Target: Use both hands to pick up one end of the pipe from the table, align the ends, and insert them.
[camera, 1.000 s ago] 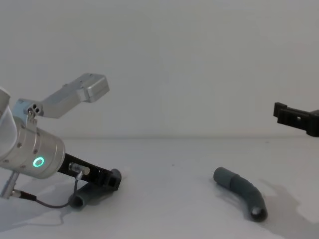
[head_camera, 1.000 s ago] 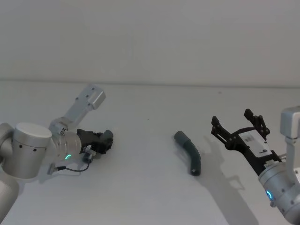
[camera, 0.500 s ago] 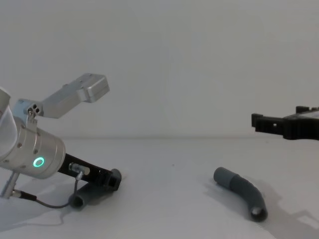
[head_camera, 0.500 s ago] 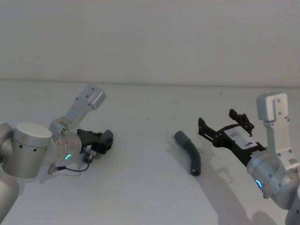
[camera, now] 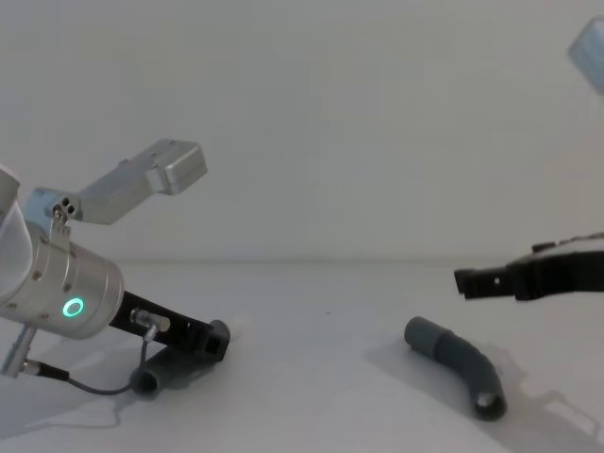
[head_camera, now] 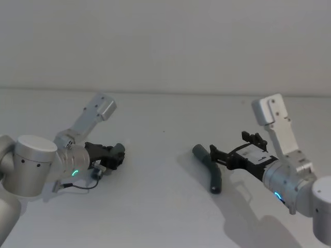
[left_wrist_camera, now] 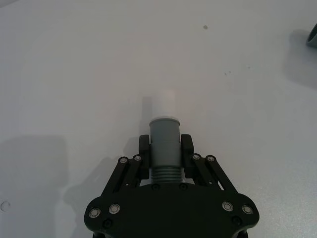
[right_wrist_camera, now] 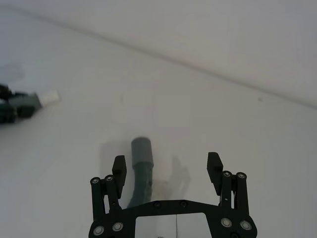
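Note:
My left gripper (head_camera: pixel 117 154) rests low on the table (head_camera: pixel 155 212) at the left, shut on one dark-grey pipe piece (left_wrist_camera: pixel 164 144). That piece's narrow pale end (left_wrist_camera: pixel 166 103) pokes out past the fingers. In the chest view the same piece (camera: pixel 162 375) touches the table under the left gripper (camera: pixel 209 340). The other pipe piece (head_camera: pixel 211 168), curved with a wider cuff, lies free on the table right of centre. My right gripper (head_camera: pixel 227 144) hovers open just above and to the right of it. In the right wrist view the curved piece (right_wrist_camera: pixel 141 166) lies near one finger of the open right gripper (right_wrist_camera: pixel 167 163).
A pale wall stands behind the table's far edge (head_camera: pixel 165 93). A thin cable (camera: pixel 90 382) loops under the left wrist.
The right gripper has swung left and down, from the right edge to just over the curved pipe piece. The left gripper and its piece have not moved.

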Robot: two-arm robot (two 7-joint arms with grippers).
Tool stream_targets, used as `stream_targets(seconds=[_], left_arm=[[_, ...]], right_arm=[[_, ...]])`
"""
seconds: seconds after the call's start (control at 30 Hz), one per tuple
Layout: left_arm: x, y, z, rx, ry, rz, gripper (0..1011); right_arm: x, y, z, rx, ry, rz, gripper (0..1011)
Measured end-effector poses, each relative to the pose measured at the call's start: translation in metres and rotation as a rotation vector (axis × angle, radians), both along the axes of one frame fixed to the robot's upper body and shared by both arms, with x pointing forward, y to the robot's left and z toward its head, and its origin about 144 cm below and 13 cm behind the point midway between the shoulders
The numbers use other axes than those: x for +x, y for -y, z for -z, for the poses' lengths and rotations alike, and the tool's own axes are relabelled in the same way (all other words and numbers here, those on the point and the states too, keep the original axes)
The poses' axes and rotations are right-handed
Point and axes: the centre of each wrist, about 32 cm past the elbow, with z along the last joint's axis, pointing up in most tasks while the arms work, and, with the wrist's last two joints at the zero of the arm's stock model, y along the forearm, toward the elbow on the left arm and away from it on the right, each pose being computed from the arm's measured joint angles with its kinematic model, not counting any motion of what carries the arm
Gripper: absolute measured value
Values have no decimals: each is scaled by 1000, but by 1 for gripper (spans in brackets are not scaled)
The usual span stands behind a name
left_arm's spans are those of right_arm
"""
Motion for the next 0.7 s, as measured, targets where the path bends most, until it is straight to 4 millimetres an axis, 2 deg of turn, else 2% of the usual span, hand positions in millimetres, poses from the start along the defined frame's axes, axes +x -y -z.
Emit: stream_targets(seconds=[0.23,0.7], left_arm=[[0,0,0,0,0,0,355],[0,0,0,0,0,0,355]], right_arm=[[8,-4,-7,-87,-80,-21,1001],[17,-11,-9,-149,-159,-49,1001]])
